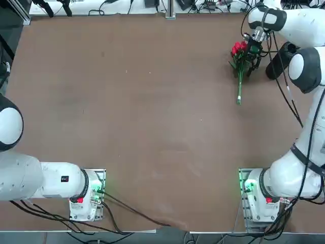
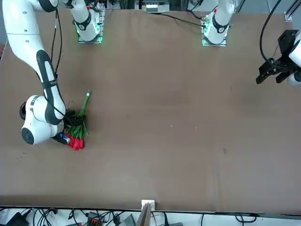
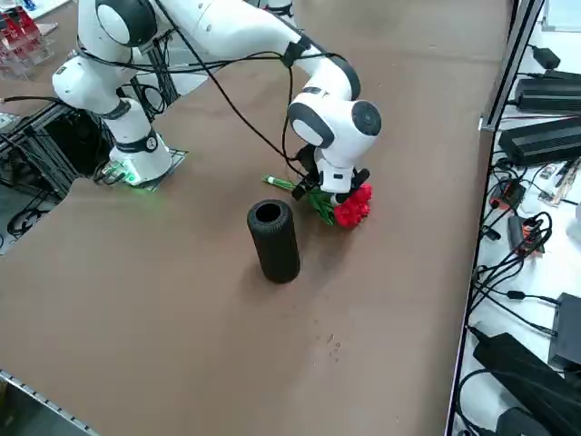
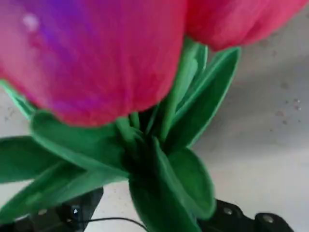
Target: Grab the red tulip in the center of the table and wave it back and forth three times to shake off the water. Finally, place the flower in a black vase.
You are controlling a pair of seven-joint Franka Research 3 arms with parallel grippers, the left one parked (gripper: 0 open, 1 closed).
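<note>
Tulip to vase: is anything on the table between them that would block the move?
Nothing visible does. The tulip lies on the table under the right gripper, jaws open over its leaves. The vase stands upright beside it, apart, with only bare tabletop between.

Light over the table (image 1: 152,117) is even and soft, with no hard shadows and little glare on its matte brown surface. Small green lamps glow at the arm bases along the lower edge of the top view and the upper edge of the front view. In the right side view, the black vase (image 3: 272,241) throws only a faint shadow. The wrist view is only slightly soft: the red tulip (image 4: 96,63) shows clearly in it.
</note>
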